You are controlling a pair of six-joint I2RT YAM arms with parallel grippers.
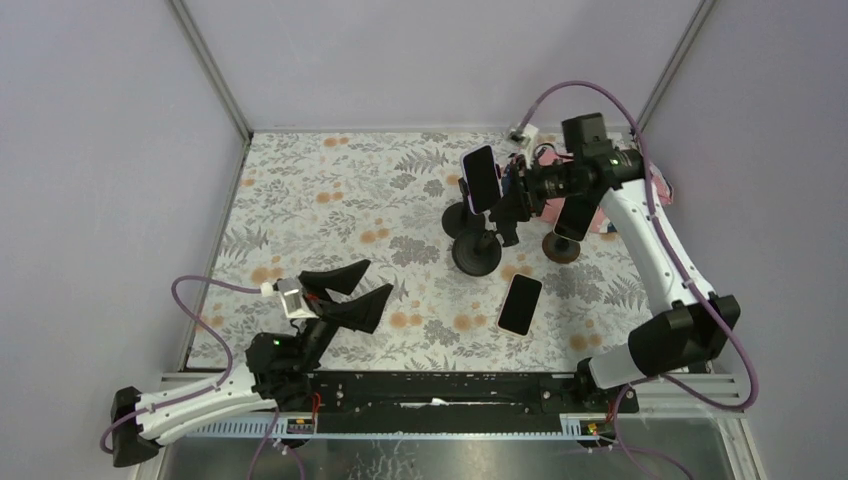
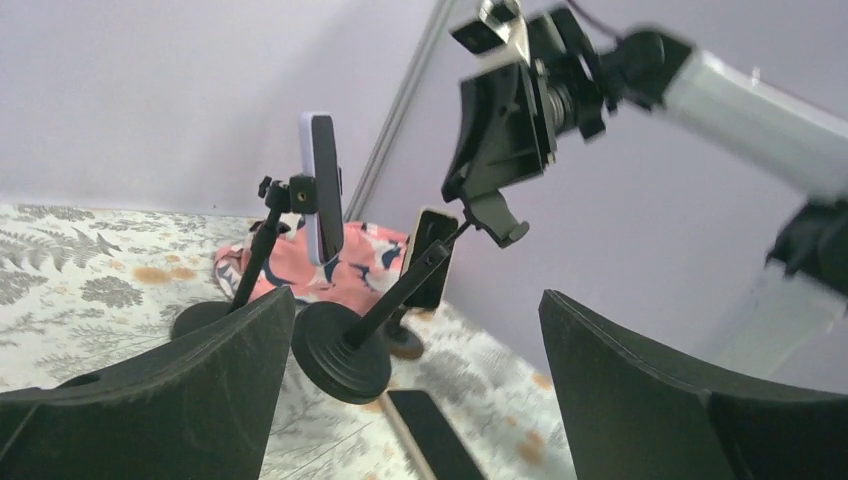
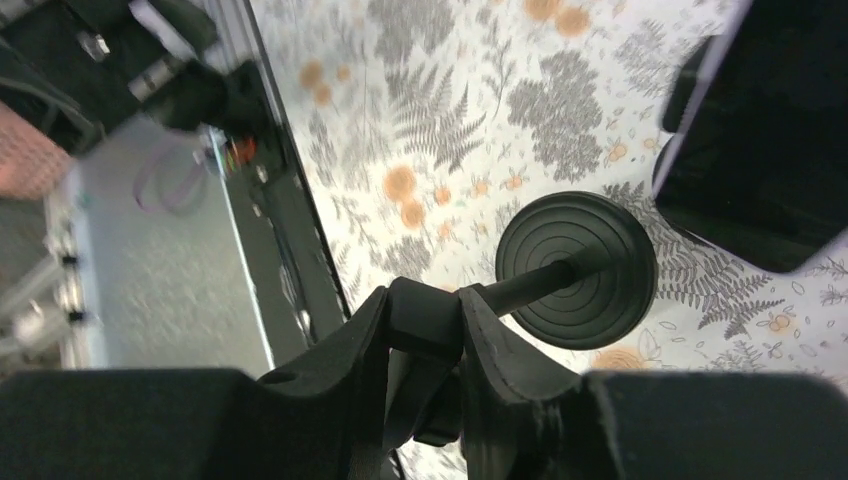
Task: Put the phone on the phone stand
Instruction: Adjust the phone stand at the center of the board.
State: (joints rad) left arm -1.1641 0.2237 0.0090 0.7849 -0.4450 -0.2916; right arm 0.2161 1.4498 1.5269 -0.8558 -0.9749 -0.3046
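A black phone (image 1: pixel 520 304) lies flat on the floral table; its end shows in the left wrist view (image 2: pixel 435 435). An empty black phone stand has its round base (image 1: pixel 477 255) off the table and leans. My right gripper (image 1: pixel 512 205) is shut on the stand's clamp head (image 3: pixel 425 325), above the base (image 3: pixel 577 270). The left wrist view shows the base (image 2: pixel 340 350) and the right gripper (image 2: pixel 500 130) on the head. My left gripper (image 1: pixel 375 280) is open and empty at the near left, fingers (image 2: pixel 200 380) wide apart.
Two other stands hold phones: one with a white-edged phone (image 1: pixel 480 178) just left of the right gripper, also in the left wrist view (image 2: pixel 322 185), and one with a dark phone (image 1: pixel 572 215) at the back right. A pink patterned cloth (image 2: pixel 350 265) lies behind them.
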